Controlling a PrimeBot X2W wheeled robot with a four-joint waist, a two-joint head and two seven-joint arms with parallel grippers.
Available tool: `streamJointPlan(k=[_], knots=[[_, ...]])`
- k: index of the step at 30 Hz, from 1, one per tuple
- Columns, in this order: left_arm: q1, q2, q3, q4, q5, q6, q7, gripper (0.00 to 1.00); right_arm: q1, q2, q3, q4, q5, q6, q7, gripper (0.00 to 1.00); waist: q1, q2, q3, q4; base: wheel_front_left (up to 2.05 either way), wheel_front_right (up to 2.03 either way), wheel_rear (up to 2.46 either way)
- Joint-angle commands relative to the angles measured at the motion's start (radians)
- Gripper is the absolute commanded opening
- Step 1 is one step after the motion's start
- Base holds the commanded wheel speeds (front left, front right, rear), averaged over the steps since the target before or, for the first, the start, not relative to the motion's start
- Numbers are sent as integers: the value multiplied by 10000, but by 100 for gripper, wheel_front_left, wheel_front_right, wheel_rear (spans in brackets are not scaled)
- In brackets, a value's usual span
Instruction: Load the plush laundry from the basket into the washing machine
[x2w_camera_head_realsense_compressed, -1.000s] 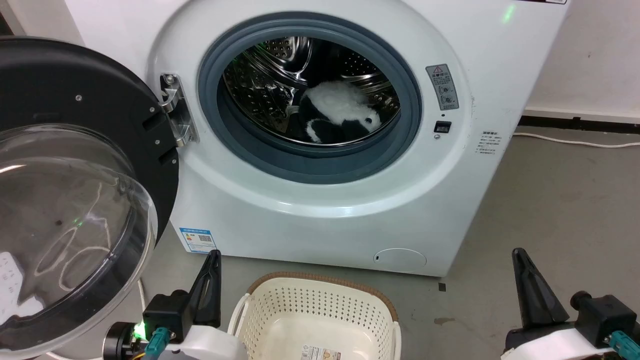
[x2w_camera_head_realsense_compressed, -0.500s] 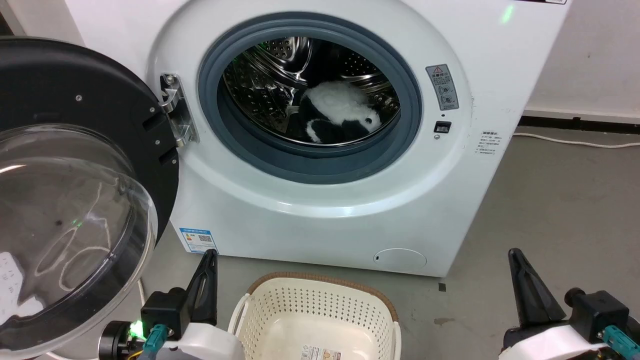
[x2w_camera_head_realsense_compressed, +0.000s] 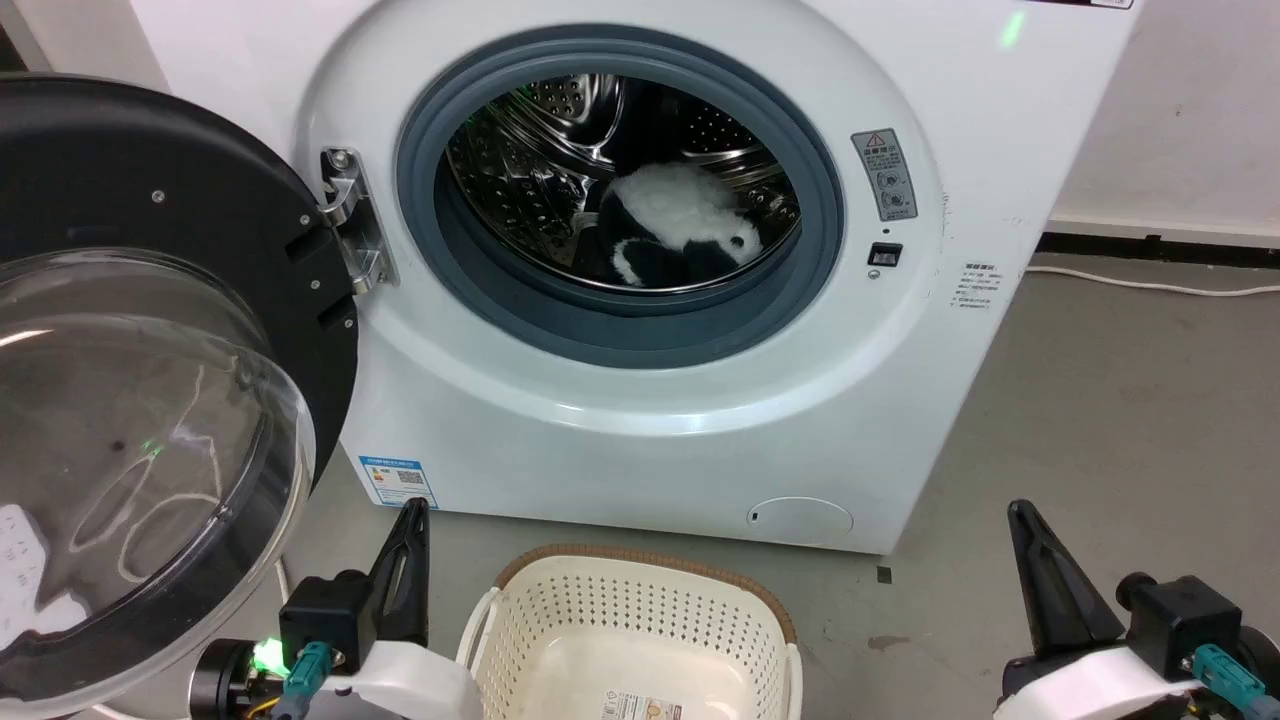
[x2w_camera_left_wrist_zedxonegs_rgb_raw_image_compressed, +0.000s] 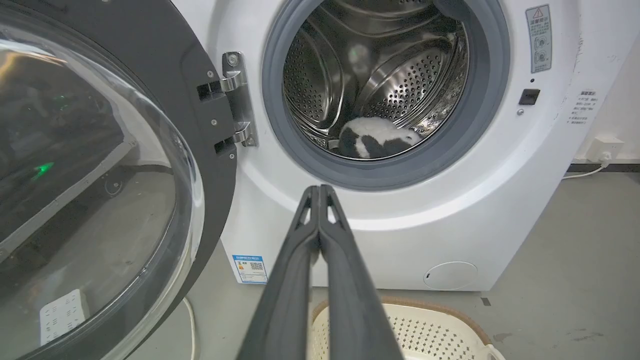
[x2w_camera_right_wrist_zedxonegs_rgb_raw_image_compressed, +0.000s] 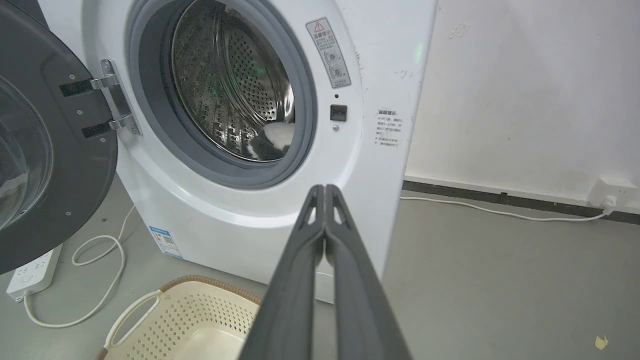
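Panda (x2w_camera_head_realsense_compressed: 680, 215) lies low in the drum (x2w_camera_head_realsense_compressed: 530, 150), basket (x2w_camera_head_realsense_compressed: 640, 556) bare on the floor, left hand (x2w_camera_left_wrist_zedxonegs_rgb_raw_image_compressed: 319, 191) and right hand (x2w_camera_right_wrist_zedxonegs_rgb_raw_image_compressed: 325, 189) pinched shut on nothing; the danger, I reckon, is a leftward arm swing clipping the open door (x2w_camera_head_realsense_compressed: 150, 180).

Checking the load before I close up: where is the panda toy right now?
In the head view the panda toy lies inside the washing machine, low in the drum, right of centre, behind the grey door seal.
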Motion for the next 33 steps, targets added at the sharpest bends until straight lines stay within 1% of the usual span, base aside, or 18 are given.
streamJointPlan(k=[1, 33], knots=[[1, -8, 45, -86, 83, 73, 53, 0, -199, 28, 19, 30, -57, -5, 57, 0, 0, 0, -1, 1, 0, 0, 0], [2, -16, 349, -360, 493, 151, 707, 0, -389, 40, 92, 77, -536, -6, 714, 0, 0, 0, -13, 16, 0, 0, 0]])
